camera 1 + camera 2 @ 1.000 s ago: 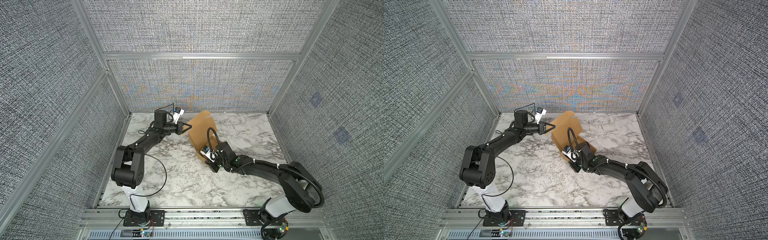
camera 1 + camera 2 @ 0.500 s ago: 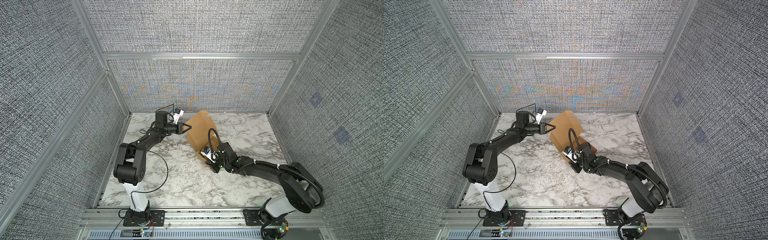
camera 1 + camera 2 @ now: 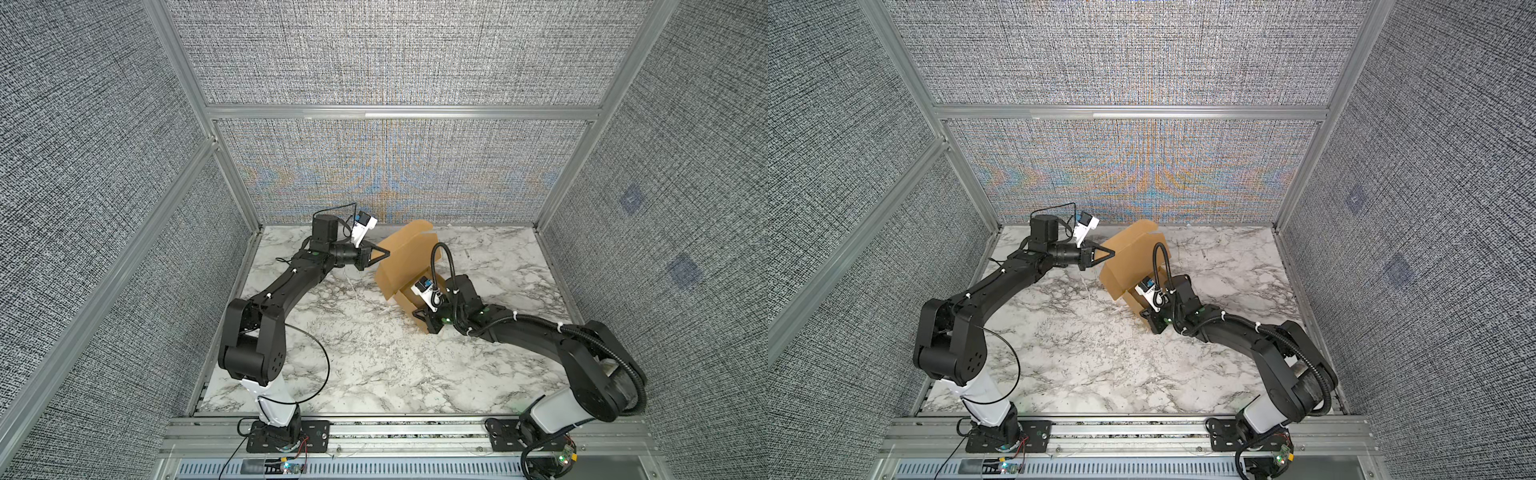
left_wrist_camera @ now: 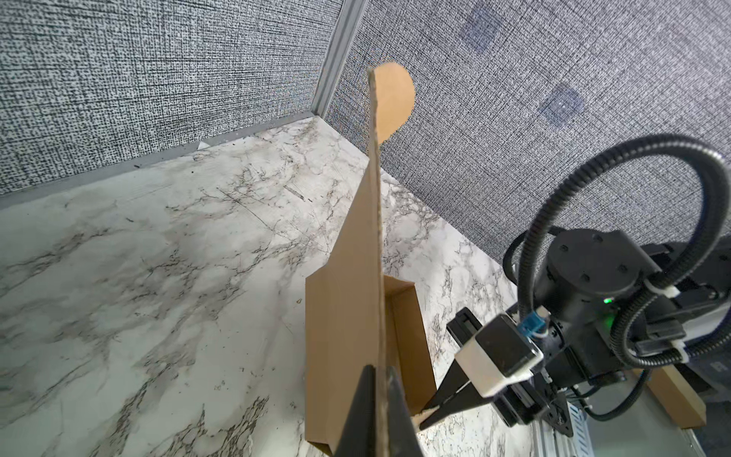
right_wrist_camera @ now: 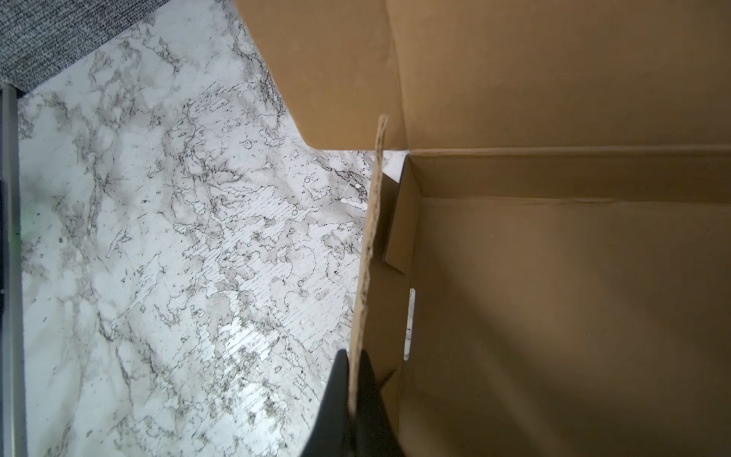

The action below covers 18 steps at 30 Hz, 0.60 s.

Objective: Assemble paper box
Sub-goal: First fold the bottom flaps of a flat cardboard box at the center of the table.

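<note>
Marble worktop (image 3: 353, 332). Box (image 3: 409, 257) sits at worktop's far middle: tray down, lid standing open, one side flap upright.

Left arm (image 3: 291, 286): left jaws pinched tight on lid's free edge.

Right arm (image 3: 519, 332): right jaws pinched tight on side flap's top edge.

Step, likely: forming side wall. Next move calls for rolling side flap inward and seating tabs in slots, with lid held clear.

Surface: I see a white marble table (image 3: 374, 353) | on it: paper box (image 3: 405, 253), base just beside my right gripper (image 5: 354, 358)
</note>
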Each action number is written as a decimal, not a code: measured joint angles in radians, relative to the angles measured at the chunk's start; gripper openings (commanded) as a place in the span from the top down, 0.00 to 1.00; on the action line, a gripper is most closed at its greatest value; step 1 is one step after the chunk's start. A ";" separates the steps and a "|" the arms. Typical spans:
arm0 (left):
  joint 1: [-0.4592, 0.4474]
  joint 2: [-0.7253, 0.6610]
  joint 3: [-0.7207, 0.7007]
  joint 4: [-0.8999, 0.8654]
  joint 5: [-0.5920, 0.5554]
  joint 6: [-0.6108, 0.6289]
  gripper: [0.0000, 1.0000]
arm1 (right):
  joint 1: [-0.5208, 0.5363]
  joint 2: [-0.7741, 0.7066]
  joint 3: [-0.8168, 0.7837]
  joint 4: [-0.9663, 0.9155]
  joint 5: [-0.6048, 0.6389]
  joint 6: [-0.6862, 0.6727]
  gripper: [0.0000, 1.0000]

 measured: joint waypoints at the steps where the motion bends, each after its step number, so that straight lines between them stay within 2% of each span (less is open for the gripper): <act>1: -0.005 0.000 0.007 -0.017 -0.008 0.011 0.97 | -0.007 0.002 0.002 0.000 -0.007 0.008 1.00; 10: -0.010 0.030 0.041 -0.075 -0.046 0.042 0.97 | -0.043 0.055 0.040 -0.015 -0.025 0.063 1.00; 13: -0.016 0.045 0.051 -0.077 -0.046 0.040 0.91 | -0.050 0.076 0.052 -0.015 -0.032 0.074 1.00; 14: -0.017 0.051 0.055 -0.078 -0.046 0.039 0.87 | -0.055 0.083 0.055 -0.013 -0.037 0.078 1.00; 18: -0.018 0.069 0.085 -0.104 -0.039 0.037 0.56 | -0.085 0.118 0.063 -0.024 -0.044 0.098 1.00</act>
